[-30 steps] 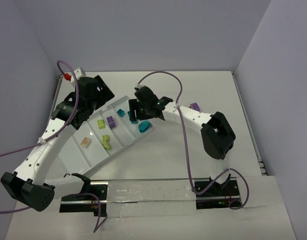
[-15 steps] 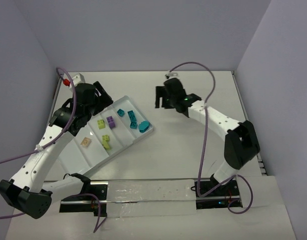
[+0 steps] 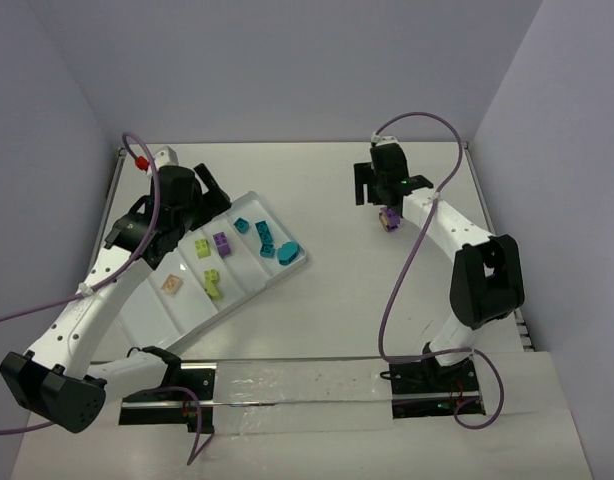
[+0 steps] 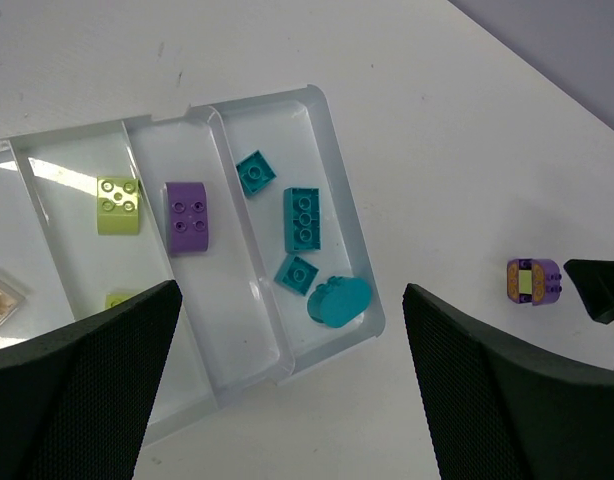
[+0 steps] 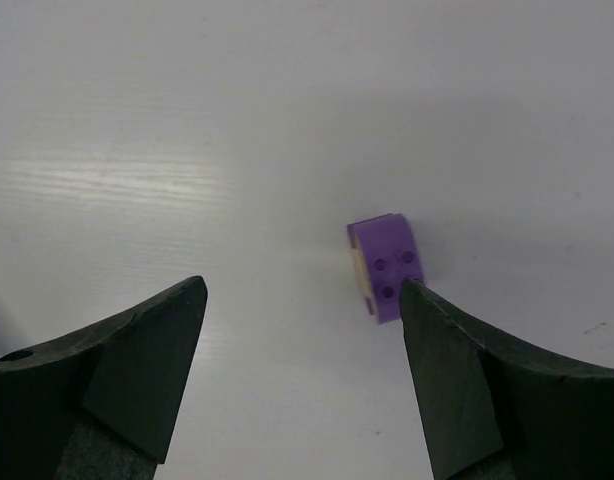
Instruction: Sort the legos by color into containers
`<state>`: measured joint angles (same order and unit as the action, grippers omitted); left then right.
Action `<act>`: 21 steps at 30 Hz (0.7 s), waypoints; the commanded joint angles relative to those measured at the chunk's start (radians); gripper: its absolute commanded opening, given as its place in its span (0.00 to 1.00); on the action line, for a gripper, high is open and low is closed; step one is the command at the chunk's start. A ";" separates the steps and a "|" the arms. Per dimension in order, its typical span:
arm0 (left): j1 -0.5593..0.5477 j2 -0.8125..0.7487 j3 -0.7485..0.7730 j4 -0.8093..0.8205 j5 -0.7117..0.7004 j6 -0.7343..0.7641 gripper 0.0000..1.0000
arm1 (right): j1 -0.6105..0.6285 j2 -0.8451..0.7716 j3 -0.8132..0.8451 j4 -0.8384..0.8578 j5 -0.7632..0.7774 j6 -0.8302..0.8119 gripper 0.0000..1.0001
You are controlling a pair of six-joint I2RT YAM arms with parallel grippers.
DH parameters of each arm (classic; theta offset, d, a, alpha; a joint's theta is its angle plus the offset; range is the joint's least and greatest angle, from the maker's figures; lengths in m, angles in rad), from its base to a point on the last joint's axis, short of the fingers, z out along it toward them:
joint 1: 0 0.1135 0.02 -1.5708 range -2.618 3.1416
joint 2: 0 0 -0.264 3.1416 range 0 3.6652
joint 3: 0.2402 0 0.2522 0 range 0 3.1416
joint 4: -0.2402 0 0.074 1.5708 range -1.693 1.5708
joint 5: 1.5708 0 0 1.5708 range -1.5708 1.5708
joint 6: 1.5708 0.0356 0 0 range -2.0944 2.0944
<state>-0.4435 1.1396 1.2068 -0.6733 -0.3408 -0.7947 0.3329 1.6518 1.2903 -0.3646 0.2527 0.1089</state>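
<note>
Right end effector point(image 5: 299, 300) spread wide, well above the lone purple brick point(image 5: 385, 268) on the tabletop point(image 5: 187, 120), well apart from the tray point(image 3: 152, 310). Brick sits off-centre, below the fingers — closing now would not reach it.

Likely lab: plain-walled robot table point(image 3: 337, 300)

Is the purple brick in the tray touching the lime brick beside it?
Apart: left wrist view shows a ridge between purple brick and lime brick.
</note>
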 commanded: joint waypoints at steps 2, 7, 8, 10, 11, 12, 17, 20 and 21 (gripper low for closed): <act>0.006 0.003 0.010 0.052 0.011 0.043 0.99 | -0.115 0.040 0.024 -0.006 -0.093 -0.062 0.84; 0.017 0.024 0.010 0.068 0.030 0.054 0.99 | -0.157 0.104 0.037 -0.027 -0.123 -0.085 0.84; 0.018 0.030 0.008 0.071 0.034 0.061 0.99 | -0.167 0.118 0.038 -0.027 -0.127 -0.090 0.83; 0.021 0.047 0.003 0.071 0.040 0.068 0.99 | -0.174 0.139 0.045 -0.031 -0.151 -0.097 0.83; 0.022 0.052 0.002 0.070 0.039 0.068 0.99 | -0.176 0.145 0.048 -0.032 -0.160 -0.098 0.82; 0.024 0.060 0.000 0.069 0.044 0.069 0.99 | -0.179 0.156 0.052 -0.034 -0.166 -0.097 0.82; 0.026 0.074 -0.003 0.069 0.057 0.080 0.99 | -0.205 0.206 0.061 -0.038 -0.180 -0.083 0.77; 0.032 0.077 -0.005 0.071 0.057 0.088 0.99 | -0.218 0.213 0.051 -0.022 -0.197 -0.068 0.68; 0.034 0.080 -0.002 0.071 0.058 0.088 0.99 | -0.220 0.213 0.050 -0.018 -0.195 -0.065 0.61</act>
<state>-0.4215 1.2199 1.1996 -0.6388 -0.2993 -0.7326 0.1337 1.8612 1.3083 -0.4041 0.0747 0.0354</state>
